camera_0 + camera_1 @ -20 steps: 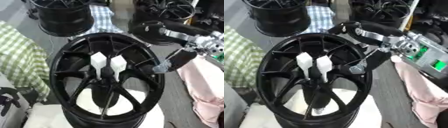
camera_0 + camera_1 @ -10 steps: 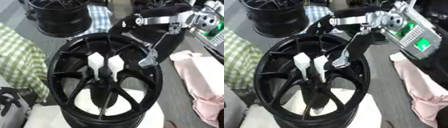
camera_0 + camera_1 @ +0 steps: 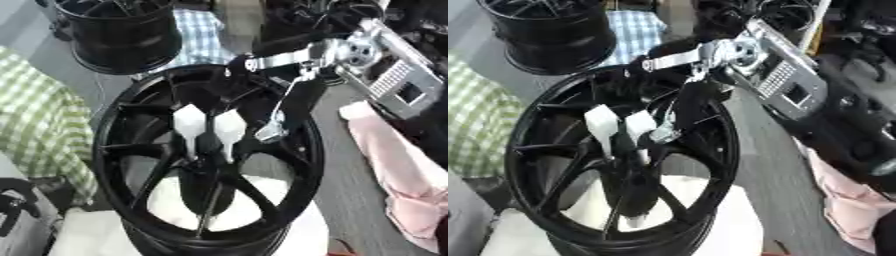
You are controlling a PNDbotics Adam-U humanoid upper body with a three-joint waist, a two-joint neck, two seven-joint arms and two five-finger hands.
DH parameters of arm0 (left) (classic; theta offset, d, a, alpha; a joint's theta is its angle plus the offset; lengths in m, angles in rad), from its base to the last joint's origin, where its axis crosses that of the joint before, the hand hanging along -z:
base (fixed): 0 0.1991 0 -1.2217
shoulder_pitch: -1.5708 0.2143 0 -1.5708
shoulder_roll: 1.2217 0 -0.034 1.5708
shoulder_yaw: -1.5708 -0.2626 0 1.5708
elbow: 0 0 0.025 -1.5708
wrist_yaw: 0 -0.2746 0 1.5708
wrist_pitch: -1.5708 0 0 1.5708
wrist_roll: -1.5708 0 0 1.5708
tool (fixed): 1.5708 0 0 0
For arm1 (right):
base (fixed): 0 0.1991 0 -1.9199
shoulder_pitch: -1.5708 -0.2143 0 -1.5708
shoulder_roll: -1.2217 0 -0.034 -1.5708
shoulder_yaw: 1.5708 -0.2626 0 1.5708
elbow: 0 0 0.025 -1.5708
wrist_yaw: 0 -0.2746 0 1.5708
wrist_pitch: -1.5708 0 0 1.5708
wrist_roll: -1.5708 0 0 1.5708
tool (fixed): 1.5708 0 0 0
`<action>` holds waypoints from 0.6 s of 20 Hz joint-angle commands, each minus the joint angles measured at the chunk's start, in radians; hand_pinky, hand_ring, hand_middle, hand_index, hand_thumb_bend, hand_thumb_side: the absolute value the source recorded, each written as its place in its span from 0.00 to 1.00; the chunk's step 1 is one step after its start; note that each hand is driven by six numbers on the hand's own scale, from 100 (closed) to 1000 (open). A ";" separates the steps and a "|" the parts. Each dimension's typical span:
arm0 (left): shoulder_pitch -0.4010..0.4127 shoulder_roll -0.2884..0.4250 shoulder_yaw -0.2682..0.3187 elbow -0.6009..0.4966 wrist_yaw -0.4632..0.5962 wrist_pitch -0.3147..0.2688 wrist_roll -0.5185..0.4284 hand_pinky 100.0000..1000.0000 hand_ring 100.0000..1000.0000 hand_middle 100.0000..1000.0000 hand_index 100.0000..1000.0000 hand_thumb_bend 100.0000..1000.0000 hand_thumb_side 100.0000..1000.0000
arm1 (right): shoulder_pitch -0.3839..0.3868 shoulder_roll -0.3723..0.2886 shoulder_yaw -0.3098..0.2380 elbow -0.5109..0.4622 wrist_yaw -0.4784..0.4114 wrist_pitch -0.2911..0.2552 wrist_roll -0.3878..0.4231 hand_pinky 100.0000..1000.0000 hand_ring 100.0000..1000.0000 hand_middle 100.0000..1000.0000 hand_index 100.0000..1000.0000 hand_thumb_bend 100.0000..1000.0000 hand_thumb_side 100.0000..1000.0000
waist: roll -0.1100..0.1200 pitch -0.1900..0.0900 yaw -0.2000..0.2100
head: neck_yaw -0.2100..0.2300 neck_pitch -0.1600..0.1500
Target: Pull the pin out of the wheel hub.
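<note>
Over the middle of the black wheel hub (image 3: pixel 131 150) my right hand (image 3: pixel 278 116) hangs down from the upper right, its dark fingers pointing at the spokes and a pale metal tip reaching just beside the two white pieces at the centre. Whether my fingers are spread or curled I cannot tell; they blur into the black of the rim. Those two white pin pieces (image 3: pixel 208 126) stand side by side at the hub's middle, nearly parallel to each other, and they look seated in the hub. My right forearm (image 3: pixel 385 75), silver with a perforated plate, crosses above the rim's far edge. Under the wheel lies a white pad (image 3: pixel 175 200). At the lower left corner my left hand (image 3: pixel 16 205) shows only as dark curved shapes. Green checked cloth (image 3: pixel 39 125) lies to the left, pink cloth (image 3: pixel 398 175) to the right, and another black wheel (image 3: pixel 122 35) stands behind
</note>
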 commanded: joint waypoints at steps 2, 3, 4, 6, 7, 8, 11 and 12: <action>-0.016 0.006 -0.005 -0.010 0.000 -0.007 -0.001 0.47 0.09 0.46 0.68 0.00 0.79 | -0.024 0.000 -0.003 0.042 0.033 -0.018 -0.017 0.91 0.90 0.85 0.94 0.42 0.26 | 0.005 -0.004 0.003 | -0.009 -0.002; -0.016 0.006 -0.005 -0.010 -0.001 -0.008 -0.001 0.47 0.09 0.46 0.68 0.00 0.79 | -0.024 0.004 -0.001 0.051 0.039 -0.023 -0.018 0.91 0.89 0.85 0.94 0.41 0.26 | 0.005 -0.003 0.004 | -0.011 -0.002; -0.017 0.006 -0.006 -0.009 -0.001 -0.009 -0.001 0.47 0.09 0.46 0.68 0.00 0.79 | -0.025 0.007 0.002 0.059 0.045 -0.027 -0.019 0.91 0.89 0.84 0.94 0.41 0.26 | 0.005 -0.003 0.004 | -0.011 -0.002; -0.018 0.005 -0.006 -0.009 -0.001 -0.010 -0.001 0.47 0.09 0.46 0.68 0.00 0.79 | -0.024 0.013 0.007 0.072 0.056 -0.034 -0.017 0.91 0.88 0.84 0.93 0.41 0.26 | 0.006 -0.002 0.005 | -0.012 -0.002; -0.018 0.005 -0.006 -0.009 -0.001 -0.010 -0.001 0.47 0.09 0.46 0.68 0.00 0.79 | -0.023 0.017 0.010 0.080 0.062 -0.038 -0.015 0.91 0.88 0.83 0.92 0.41 0.26 | 0.006 -0.002 0.005 | -0.012 -0.002; -0.018 0.005 -0.006 -0.009 -0.001 -0.010 -0.001 0.47 0.09 0.46 0.68 0.00 0.79 | -0.022 0.021 0.013 0.087 0.068 -0.041 -0.012 0.91 0.88 0.83 0.92 0.41 0.25 | 0.006 -0.002 0.006 | -0.012 -0.002; -0.019 0.004 -0.008 -0.008 -0.001 -0.011 -0.001 0.47 0.09 0.46 0.68 0.00 0.79 | -0.020 0.032 0.020 0.110 0.089 -0.050 -0.004 0.91 0.87 0.82 0.91 0.40 0.25 | 0.006 -0.001 0.007 | -0.013 -0.002; -0.020 0.004 -0.009 -0.008 -0.001 -0.011 -0.001 0.47 0.09 0.46 0.68 0.00 0.79 | -0.020 0.035 0.022 0.117 0.095 -0.054 -0.002 0.91 0.87 0.81 0.90 0.40 0.25 | 0.007 -0.001 0.007 | -0.013 -0.002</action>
